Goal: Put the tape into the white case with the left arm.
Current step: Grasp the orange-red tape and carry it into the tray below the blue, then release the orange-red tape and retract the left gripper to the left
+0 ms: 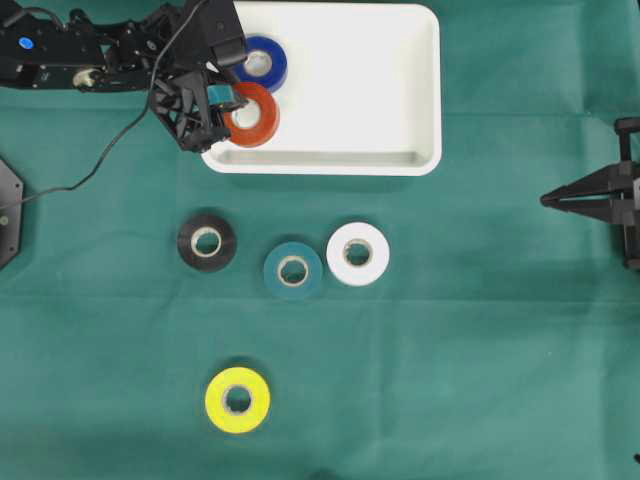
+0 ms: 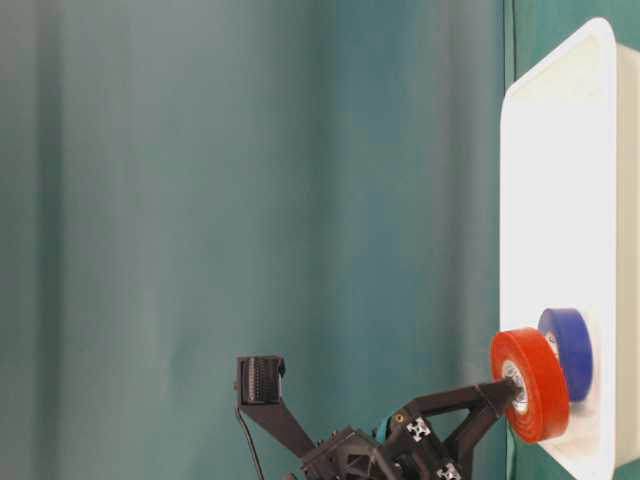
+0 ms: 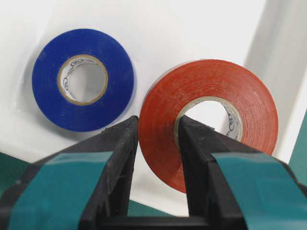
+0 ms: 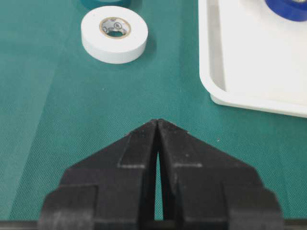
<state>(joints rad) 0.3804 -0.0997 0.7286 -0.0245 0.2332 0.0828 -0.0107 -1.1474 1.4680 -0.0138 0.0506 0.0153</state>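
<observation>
Left claw (image 1: 222, 103) clamped on the wall of the red tape roll (image 1: 252, 115), one finger through the core and one outside, roll held flat-ish just past the fingertips and hanging over the near-left corner of the white case (image 1: 425, 100), close to its rim. Beyond and just beside the held roll, blue roll (image 1: 262, 63) lying flat in the case, the one thing crowding a set-down. Right claw (image 1: 560, 198) pressed together, far off; black roll (image 1: 207, 241), teal roll (image 1: 293, 270), white roll (image 1: 358, 254), yellow roll (image 1: 238, 400) on the tabletop (image 1: 480, 350), clear of the path.
</observation>
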